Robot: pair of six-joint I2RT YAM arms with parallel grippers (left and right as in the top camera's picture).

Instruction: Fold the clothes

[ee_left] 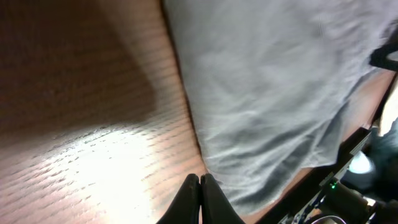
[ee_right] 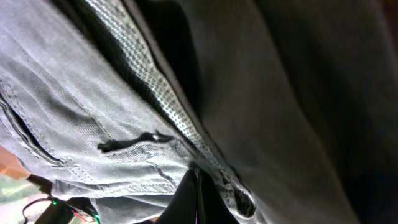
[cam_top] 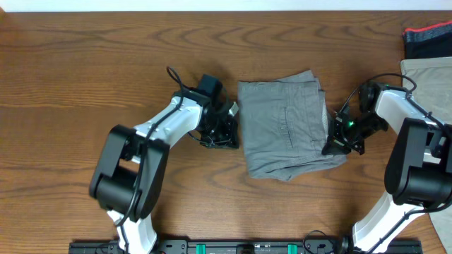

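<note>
Overhead: grey-green shorts [cam_top: 282, 127] lie mid-table [cam_top: 85, 70], folded into a rough rectangle. The edges are layered at the top right and the bottom hem is slightly ragged. The stitched back pocket [cam_top: 288, 123] faces up. The left gripper [cam_top: 229, 130] hovers over the wood just beside the shorts' left edge. The right gripper [cam_top: 337, 144] is at the right edge, over the lower corner. A dark garment [cam_top: 429, 39] with a red band and a beige cloth [cam_top: 431, 77] lie in the far right corner, well apart from the shorts.

Left wrist: the fingers are pressed together tip to tip with nothing between them, over bare wood just beside the fabric edge. The shorts [ee_left: 280, 81] fill the upper right of this view, soft and lightly creased.

Right wrist: close-up of the shorts [ee_right: 93, 106]. It shows twill weave, double-stitched seams, a ribbed strip [ee_right: 143, 81] running diagonally, and a deep shadowed fold on the right. The fingers [ee_right: 186, 196] are closed together against the cloth. I cannot tell if any fabric is caught between them.
</note>
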